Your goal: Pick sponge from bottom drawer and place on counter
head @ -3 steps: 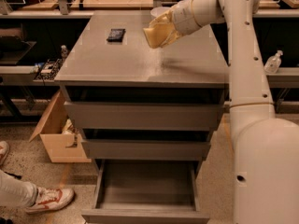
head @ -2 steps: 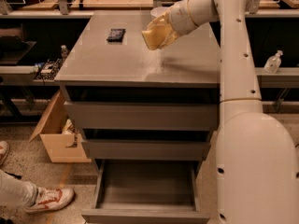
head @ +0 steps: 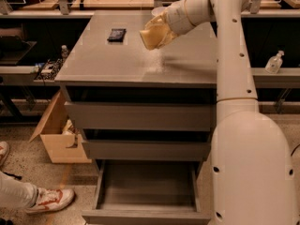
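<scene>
Over the counter (head: 103,60), the gripper (head: 153,34) has edged slightly left.

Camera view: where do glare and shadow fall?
Camera view: warm yellowish light overall; a pale sheen on the counter just below the gripper, which hangs above it; the shadow of the arm darkens the counter beside that sheen; the open bottom drawer is dim inside.
</scene>
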{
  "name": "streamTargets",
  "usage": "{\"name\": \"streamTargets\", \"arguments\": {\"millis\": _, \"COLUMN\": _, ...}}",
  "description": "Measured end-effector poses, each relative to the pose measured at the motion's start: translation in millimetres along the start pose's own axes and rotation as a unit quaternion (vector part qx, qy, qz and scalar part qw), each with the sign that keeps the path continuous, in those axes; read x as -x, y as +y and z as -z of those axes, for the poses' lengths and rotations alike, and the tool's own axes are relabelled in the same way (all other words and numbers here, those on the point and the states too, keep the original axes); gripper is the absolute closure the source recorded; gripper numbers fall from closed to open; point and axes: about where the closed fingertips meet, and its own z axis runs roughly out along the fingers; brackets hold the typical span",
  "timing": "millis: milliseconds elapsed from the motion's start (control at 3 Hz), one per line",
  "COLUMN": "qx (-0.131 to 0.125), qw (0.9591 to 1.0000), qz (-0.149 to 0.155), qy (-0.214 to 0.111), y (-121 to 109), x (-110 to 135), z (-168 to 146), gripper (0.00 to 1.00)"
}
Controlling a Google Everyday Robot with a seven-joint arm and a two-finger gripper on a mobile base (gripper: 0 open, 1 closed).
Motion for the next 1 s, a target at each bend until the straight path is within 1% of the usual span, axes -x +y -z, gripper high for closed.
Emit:
{"name": "streamTargets", "arguments": {"millis": 667, "qx": -0.005, "qw": 1.0, "qz": 0.0, "qy": 0.0, "y": -3, "x": 0, "z": -10, "gripper": 0.15}}
{"name": "streamTargets", "arguments": {"millis": 1000, "qx": -0.007, "qw": 1.0, "qz": 0.001, "qy": -0.001, "y": -4, "x": 0, "z": -15, "gripper": 0.0}}
